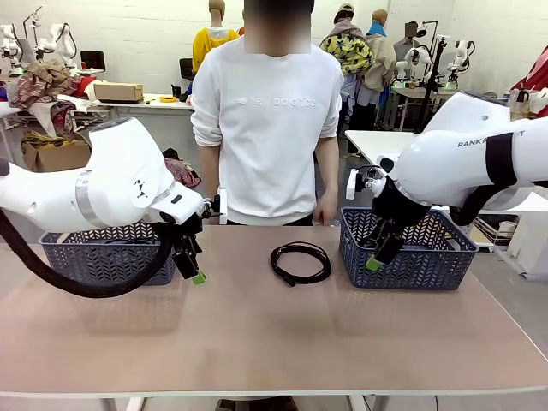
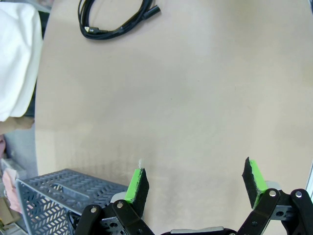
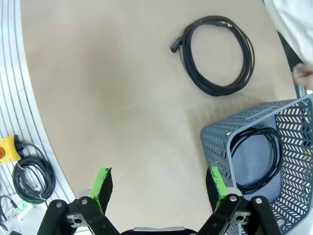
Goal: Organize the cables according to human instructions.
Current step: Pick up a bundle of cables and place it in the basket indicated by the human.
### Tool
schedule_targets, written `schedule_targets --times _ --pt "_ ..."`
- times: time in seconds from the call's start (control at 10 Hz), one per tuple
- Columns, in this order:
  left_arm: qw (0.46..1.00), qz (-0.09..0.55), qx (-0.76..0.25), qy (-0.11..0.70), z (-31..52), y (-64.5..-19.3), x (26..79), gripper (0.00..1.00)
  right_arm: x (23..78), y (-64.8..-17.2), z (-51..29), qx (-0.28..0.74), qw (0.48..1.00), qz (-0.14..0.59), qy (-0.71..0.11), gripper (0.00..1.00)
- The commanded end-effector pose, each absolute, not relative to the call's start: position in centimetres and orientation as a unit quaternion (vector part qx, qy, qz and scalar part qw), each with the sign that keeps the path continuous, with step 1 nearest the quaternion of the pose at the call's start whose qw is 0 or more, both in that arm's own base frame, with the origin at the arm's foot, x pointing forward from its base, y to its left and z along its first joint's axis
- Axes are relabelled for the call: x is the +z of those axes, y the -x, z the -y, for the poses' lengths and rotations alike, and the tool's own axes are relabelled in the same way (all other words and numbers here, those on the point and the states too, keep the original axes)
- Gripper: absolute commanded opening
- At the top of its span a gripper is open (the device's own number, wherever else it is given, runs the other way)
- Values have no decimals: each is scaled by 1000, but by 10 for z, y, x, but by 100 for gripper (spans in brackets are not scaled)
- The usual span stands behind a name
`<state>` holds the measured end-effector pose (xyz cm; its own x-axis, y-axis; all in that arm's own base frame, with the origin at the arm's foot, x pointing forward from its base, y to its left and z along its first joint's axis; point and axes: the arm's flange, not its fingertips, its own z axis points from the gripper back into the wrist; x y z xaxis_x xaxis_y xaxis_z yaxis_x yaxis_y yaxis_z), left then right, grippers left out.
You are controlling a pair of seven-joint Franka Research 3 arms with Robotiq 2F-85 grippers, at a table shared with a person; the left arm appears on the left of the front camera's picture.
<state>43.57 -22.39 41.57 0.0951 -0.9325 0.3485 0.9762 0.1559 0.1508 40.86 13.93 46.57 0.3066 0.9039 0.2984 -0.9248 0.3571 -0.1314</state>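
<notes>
One coiled black cable [image 1: 327, 264] lies on the tan table between two grey baskets, in front of a person in a white sweatshirt. My left gripper [image 1: 193, 270] hangs open to the cable's left, beside the left basket [image 1: 86, 261]. In the left wrist view the gripper [image 2: 195, 181] is open over bare table, and the cable [image 2: 112, 33] lies far ahead. My right gripper [image 1: 379, 257] is open at the near left corner of the right basket [image 1: 411, 267]. The right wrist view has this gripper [image 3: 159, 183] open, the table cable [image 3: 195, 76] ahead, and another cable [image 3: 243, 135] coiled inside the basket [image 3: 288, 122].
The person stands at the table's far edge with both hands down by the edge. Bare tabletop stretches in front of the cable and both baskets. On a ribbed metal platform beyond the table edge lie a yellow button box [image 3: 4, 149] and a coiled cord [image 3: 32, 178].
</notes>
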Motion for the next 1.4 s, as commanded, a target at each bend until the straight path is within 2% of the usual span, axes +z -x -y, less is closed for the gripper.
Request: schedule_targets --times 0.0,1.3 --pt "738 183 -647 60 223 -435 416 100 468 -411 -142 568 806 163 -30 100" --pt "738 183 -647 60 223 -435 416 100 470 -411 -149 562 812 154 -31 100"
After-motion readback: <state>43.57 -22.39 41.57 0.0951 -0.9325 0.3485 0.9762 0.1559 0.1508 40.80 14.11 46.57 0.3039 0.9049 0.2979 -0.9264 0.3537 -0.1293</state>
